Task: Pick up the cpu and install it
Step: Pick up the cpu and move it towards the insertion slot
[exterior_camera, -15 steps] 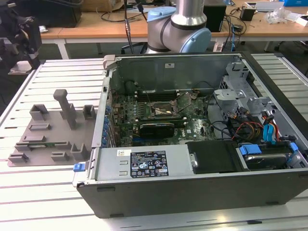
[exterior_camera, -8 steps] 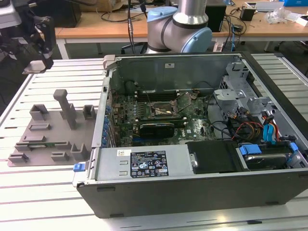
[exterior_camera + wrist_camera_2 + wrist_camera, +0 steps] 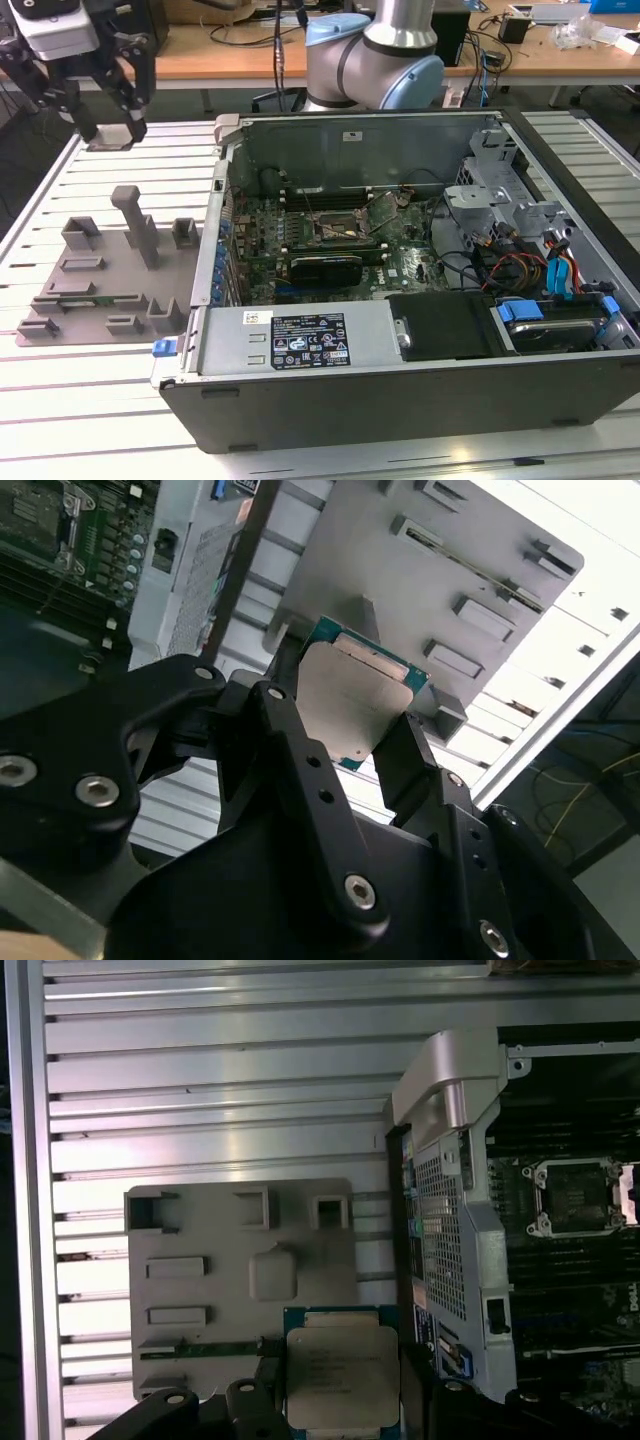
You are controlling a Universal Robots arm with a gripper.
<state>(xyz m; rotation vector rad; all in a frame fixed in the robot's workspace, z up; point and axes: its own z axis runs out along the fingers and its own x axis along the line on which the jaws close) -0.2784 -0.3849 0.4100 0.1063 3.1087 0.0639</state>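
Note:
The cpu is a flat square chip with a silvery top and a green rim, and my gripper is shut on its two opposite edges. In the second wrist view the cpu sits tilted between the black fingers of the gripper. In the exterior view my gripper hangs high at the far left, above the table's back corner, with the cpu under it. The black socket with its metal frame lies open on the motherboard inside the case, far from the gripper; the first wrist view also shows the socket.
A grey fixture plate with raised holders lies on the slatted table to the exterior view's left of the open computer case. A long black expansion card sits just in front of the socket. Cables and drive bays fill the case's right side.

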